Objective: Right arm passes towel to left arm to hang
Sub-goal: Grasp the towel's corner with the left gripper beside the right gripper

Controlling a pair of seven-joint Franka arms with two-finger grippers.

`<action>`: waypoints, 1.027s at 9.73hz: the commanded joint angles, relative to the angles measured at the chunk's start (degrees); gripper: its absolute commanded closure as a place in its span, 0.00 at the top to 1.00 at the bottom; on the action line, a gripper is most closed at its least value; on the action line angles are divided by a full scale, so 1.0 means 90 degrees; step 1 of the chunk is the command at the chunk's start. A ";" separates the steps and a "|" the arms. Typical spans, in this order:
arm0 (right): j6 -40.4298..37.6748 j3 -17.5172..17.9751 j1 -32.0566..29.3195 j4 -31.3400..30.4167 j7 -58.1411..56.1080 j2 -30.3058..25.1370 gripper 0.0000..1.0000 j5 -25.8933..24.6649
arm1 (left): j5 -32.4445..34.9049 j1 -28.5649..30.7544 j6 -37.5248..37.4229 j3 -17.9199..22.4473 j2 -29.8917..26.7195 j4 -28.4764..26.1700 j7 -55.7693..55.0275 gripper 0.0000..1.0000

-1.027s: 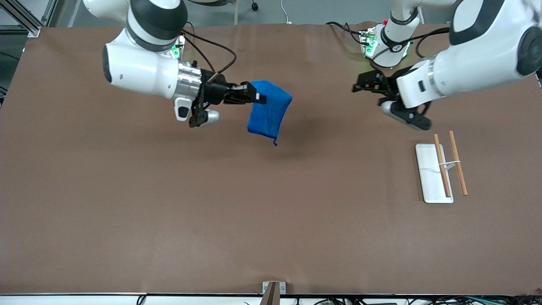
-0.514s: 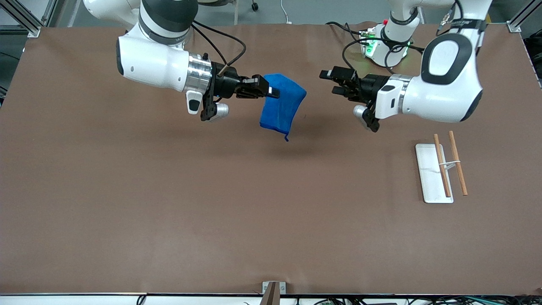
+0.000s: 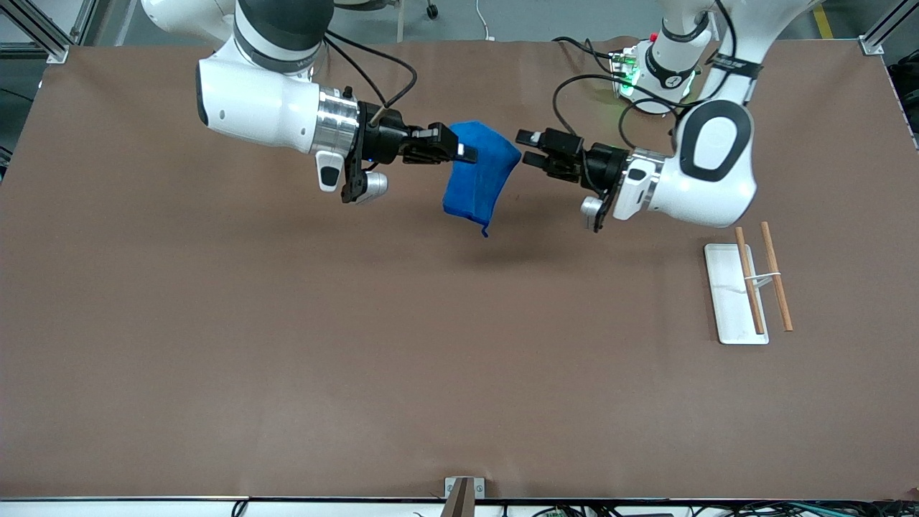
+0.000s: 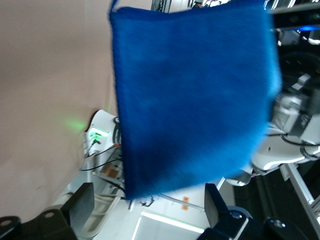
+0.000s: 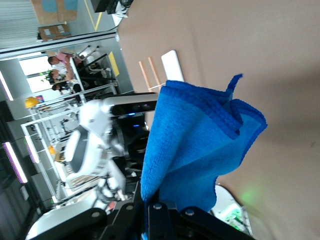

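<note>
Brown table in a bright workshop

A brown mat (image 3: 287, 345) covers the whole table, with grey floor (image 3: 502, 18) showing along its upper edge and aluminium frame posts (image 3: 43, 32) at the corner. In the right wrist view, metal racks (image 5: 45, 125), strip lights (image 5: 15, 162) and cardboard boxes (image 5: 52, 17) fill the room.

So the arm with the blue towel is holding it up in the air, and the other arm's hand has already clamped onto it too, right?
Not quite. The right hand does hold the towel up over the table, but the front view shows the left hand open beside the towel's edge, not clamped on it.
</note>
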 commanded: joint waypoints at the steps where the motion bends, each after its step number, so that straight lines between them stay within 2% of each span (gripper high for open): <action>1: 0.0069 -0.0054 0.0180 0.0072 0.0021 -0.0023 0.04 0.0265 | -0.0617 -0.0124 0.0292 -0.0004 0.0220 -0.0220 0.0310 0.97; 6: 0.0078 -0.0054 0.0190 0.0072 0.0021 -0.0032 0.05 0.0265 | -0.1810 0.0081 0.0399 0.0006 0.0250 -0.0279 0.1148 0.92; 10: 0.0078 -0.0054 0.0200 0.0072 0.0021 -0.0042 0.05 0.0265 | -0.1880 0.0032 0.0410 -0.0004 0.0337 -0.0405 0.1434 0.91</action>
